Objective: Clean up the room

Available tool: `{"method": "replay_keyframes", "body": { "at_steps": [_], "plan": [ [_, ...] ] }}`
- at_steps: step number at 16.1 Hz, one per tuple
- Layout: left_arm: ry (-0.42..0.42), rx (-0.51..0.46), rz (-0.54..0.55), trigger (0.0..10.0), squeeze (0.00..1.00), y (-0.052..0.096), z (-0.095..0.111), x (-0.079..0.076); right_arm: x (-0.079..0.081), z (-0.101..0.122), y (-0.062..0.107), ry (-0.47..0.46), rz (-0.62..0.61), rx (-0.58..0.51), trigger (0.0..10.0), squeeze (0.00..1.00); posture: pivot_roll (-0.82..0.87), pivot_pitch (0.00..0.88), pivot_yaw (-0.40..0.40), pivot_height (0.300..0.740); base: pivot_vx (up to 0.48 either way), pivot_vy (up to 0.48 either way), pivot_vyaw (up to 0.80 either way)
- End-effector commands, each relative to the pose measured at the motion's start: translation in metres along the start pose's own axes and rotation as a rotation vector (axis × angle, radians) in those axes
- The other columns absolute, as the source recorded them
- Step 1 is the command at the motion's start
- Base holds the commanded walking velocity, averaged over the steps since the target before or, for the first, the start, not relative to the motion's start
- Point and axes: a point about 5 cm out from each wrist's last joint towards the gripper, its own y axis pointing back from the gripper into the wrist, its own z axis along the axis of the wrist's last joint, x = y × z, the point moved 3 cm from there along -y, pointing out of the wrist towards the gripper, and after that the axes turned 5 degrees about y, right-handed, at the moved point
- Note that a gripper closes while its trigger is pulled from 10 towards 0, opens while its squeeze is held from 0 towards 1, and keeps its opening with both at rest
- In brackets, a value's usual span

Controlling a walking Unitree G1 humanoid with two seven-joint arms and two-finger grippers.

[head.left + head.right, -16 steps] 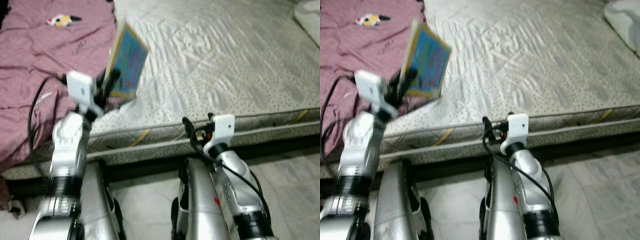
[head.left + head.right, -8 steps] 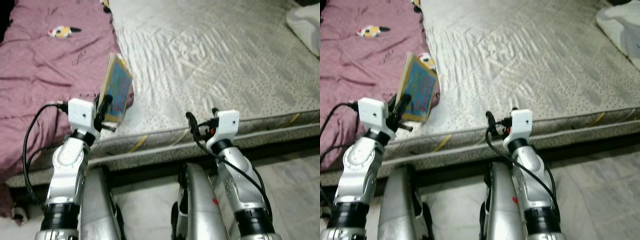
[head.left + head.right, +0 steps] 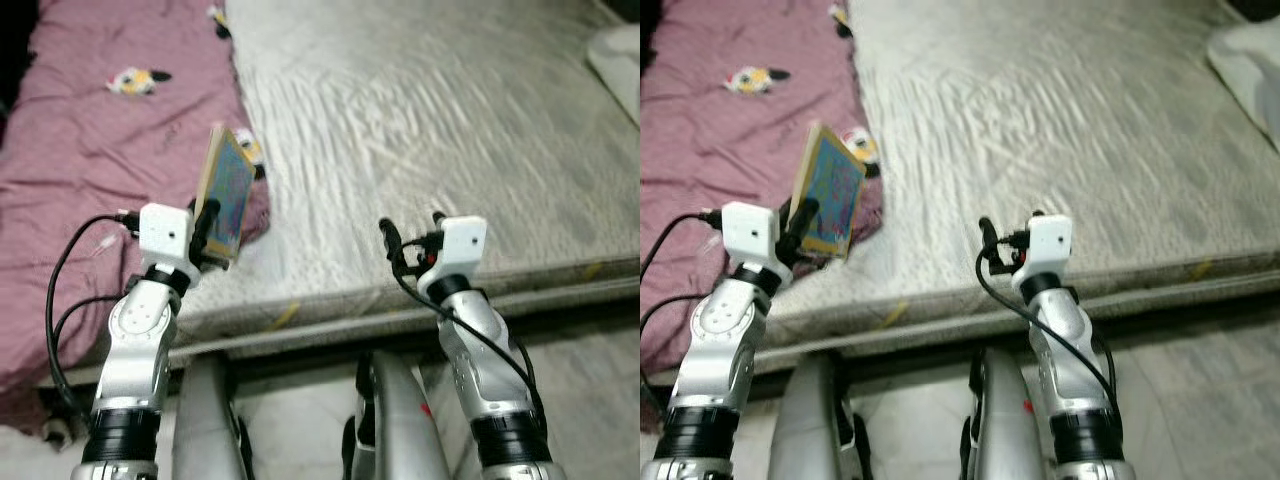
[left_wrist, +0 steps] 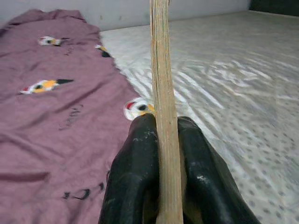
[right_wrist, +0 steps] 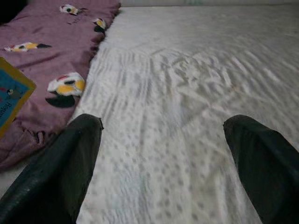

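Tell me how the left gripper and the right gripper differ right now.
The left gripper is shut on a thin blue-covered book with a yellow border, held upright on edge; the right gripper is open and holds nothing. The left gripper sits at the edge of the mauve patterned blanket; the right gripper hangs over the grey speckled mattress. Both have two black fingers and are raised at the bed's near edge.

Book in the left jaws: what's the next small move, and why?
Probably carry the book clear of the bed toward wherever it is stored. The left gripper has its jaws shut on the book's edge, holding it upright above the seam between the maroon blanket and bare mattress. The right gripper hangs open.
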Motion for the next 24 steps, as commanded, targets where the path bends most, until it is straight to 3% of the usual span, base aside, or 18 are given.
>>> {"method": "replay_keyframes", "body": {
  "at_steps": [1, 3, 5, 9, 12, 18, 24],
  "plan": [
    [-0.027, -0.006, 0.013, 10.0, 0.0, -0.001, 0.002, -0.001, -0.007, 0.001, 0.0, 0.015, -0.028, -0.006, 10.0, 0.0, -0.01, 0.099, -0.036, 0.673, 0.0, 0.0, 0.0],
    [-0.056, 0.001, 0.01, 10.0, 0.0, 0.002, -0.001, -0.004, -0.01, 0.002, 0.0, 0.023, -0.042, -0.009, 10.0, 0.0, -0.01, 0.099, -0.035, 0.688, 0.0, 0.0, 0.0],
    [-0.014, 0.045, 0.024, 10.0, 0.0, 0.007, -0.012, -0.005, -0.011, 0.0, 0.002, 0.031, -0.056, -0.002, 10.0, 0.0, -0.01, 0.1, -0.034, 0.712, 0.0, 0.0, 0.0],
    [-0.014, 0.1, 0.044, 10.0, 0.0, 0.015, -0.028, -0.001, -0.017, -0.01, 0.005, 0.073, -0.109, 0.043, 10.0, 0.0, -0.02, 0.102, -0.032, 0.717, 0.0, 0.0, 0.0],
    [0.001, 0.122, 0.022, 10.0, 0.0, 0.017, -0.032, -0.002, -0.027, -0.011, 0.007, 0.082, -0.159, 0.053, 10.0, 0.0, -0.02, 0.103, -0.033, 0.74, 0.0, 0.0, 0.0],
    [0.006, 0.128, -0.007, 10.0, 0.0, 0.015, -0.032, -0.006, -0.031, -0.011, 0.007, 0.081, -0.186, 0.05, 10.0, 0.0, -0.02, 0.104, -0.036, 0.74, 0.0, 0.0, 0.0],
    [0.018, 0.156, -0.028, 10.0, 0.0, 0.026, -0.041, -0.01, -0.039, -0.026, 0.03, 0.059, -0.241, 0.093, 10.0, 0.0, -0.02, 0.076, -0.023, 0.74, 0.0, 0.0, 0.0]
  ]
}}
